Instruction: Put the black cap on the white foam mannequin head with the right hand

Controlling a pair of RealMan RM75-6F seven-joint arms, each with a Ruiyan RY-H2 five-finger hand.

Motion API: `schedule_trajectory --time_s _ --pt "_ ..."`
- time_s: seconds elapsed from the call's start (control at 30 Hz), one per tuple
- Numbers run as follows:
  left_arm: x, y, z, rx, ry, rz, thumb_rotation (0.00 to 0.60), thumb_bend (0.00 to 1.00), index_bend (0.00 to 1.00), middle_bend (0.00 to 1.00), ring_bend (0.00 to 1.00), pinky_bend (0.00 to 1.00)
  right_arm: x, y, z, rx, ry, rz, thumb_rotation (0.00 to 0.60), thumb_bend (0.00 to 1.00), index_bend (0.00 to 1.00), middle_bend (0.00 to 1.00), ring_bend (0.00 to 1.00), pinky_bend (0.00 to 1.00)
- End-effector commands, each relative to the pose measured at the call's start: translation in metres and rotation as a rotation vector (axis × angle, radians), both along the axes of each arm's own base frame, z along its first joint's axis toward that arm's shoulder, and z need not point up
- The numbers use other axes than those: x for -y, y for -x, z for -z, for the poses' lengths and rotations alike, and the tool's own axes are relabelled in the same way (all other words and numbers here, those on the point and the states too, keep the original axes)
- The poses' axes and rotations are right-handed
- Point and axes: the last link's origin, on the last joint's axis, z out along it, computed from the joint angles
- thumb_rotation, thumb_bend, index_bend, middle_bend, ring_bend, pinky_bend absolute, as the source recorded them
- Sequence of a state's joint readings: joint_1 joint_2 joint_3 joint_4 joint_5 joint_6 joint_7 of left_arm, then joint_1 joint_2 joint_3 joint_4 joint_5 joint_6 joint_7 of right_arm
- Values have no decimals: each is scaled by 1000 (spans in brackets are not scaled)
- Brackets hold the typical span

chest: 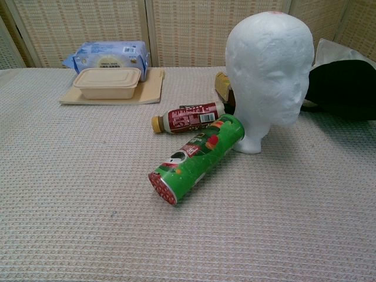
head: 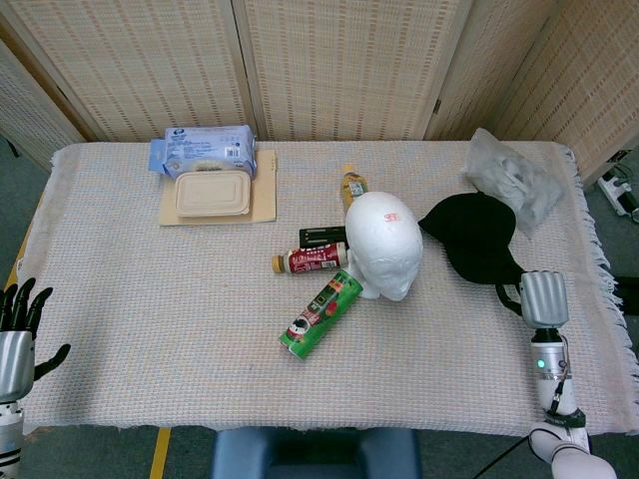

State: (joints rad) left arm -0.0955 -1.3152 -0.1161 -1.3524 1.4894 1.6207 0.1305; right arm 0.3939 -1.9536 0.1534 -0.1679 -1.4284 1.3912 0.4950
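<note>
The white foam mannequin head [head: 384, 244] stands upright at mid-table, bare on top; in the chest view the mannequin head [chest: 269, 64] faces right. The black cap [head: 471, 235] is just right of it, raised off the cloth, as the chest view shows of the cap [chest: 343, 88]. My right hand [head: 542, 299] is at the cap's near rear edge and grips it there; its fingers are curled over the strap. My left hand [head: 15, 334] hangs off the table's near left corner with fingers spread, holding nothing.
A green tube can [head: 321, 312] and a red bottle [head: 312, 259] lie against the mannequin's base, with a yellow bottle [head: 352, 185] behind it. A lidded container [head: 212, 194] on a board and a wipes pack [head: 203, 150] sit far left. A plastic bag [head: 514, 180] lies behind the cap.
</note>
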Motion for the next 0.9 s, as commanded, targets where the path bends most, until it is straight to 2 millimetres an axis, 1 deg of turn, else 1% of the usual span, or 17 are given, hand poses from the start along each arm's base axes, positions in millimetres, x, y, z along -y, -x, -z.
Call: schedule_trajectory --time_s 0.03,0.17,0.3,0.4,0.57,0.73,0.9 --pt "0 0 0 -2 2 -1 600 185 187 101 36 114 0 0 0 4 -8 -2 600 295 492 1000 1000 1000" --pt "0 1 0 -3 1 -4 600 185 187 102 38 114 1 0 0 16 -16 -7 600 322 475 1000 1000 1000" --pt "0 1 0 -4 -3 -4 600 184 183 103 40 116 2 -1 1 42 -21 -16 600 424 503 1000 1000 1000" --pt "-1 2 0 -9 -6 -6 600 185 183 104 41 117 1 -2 1 56 -28 -22 600 472 519 1000 1000 1000" --pt "-1 3 1 -13 -4 -10 600 185 182 104 42 119 1 -2 1 66 -33 -30 600 481 523 1000 1000 1000" --pt "-1 4 1 -16 -4 -13 600 186 183 104 42 119 0 -4 -2 80 -15 -46 600 490 560 1000 1000 1000" --pt "-1 4 1 -15 -6 -13 600 185 182 104 42 119 0 -6 -9 122 34 -68 600 507 650 1000 1000 1000"
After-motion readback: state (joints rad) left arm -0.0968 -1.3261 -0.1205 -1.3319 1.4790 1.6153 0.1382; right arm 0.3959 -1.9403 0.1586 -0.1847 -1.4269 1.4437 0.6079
